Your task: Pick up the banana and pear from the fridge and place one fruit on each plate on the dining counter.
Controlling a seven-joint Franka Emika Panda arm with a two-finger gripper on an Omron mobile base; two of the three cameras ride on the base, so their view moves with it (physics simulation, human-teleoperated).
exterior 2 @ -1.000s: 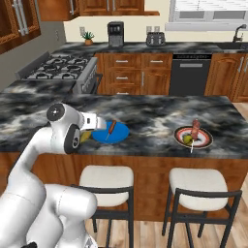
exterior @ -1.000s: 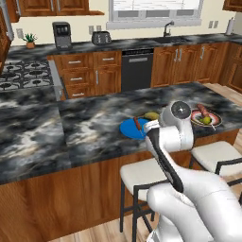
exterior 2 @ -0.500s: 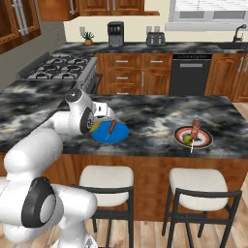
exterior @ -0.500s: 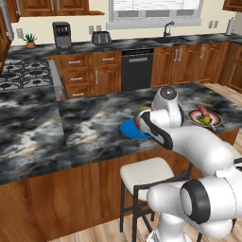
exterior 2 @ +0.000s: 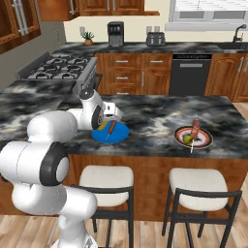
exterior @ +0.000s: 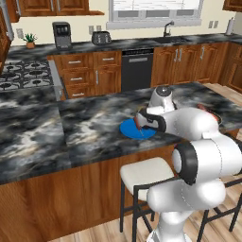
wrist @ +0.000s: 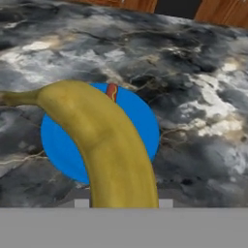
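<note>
gripper [wrist: 124, 203] closed on the banana [wrist: 104, 145], which hangs over the blue plate [wrist: 140, 123] on the dining counter [wrist: 193, 72] (a small red-orange item [wrist: 112, 91] lies on the plate's far side). from the right base view, the banana [exterior 2: 102, 126] shows at the plate's [exterior 2: 116, 134] left edge, beside the arm. the second plate [exterior 2: 203, 138], pale with a reddish rim, sits well apart to the right, bearing the pear [exterior 2: 186, 139].

Wood cabinets [exterior: 80, 75] are set under a window [exterior: 153, 9]; a stove [exterior 2: 55, 68] is seen. Two stools [exterior 2: 104, 181] stand on wood floor [exterior: 104, 231].
</note>
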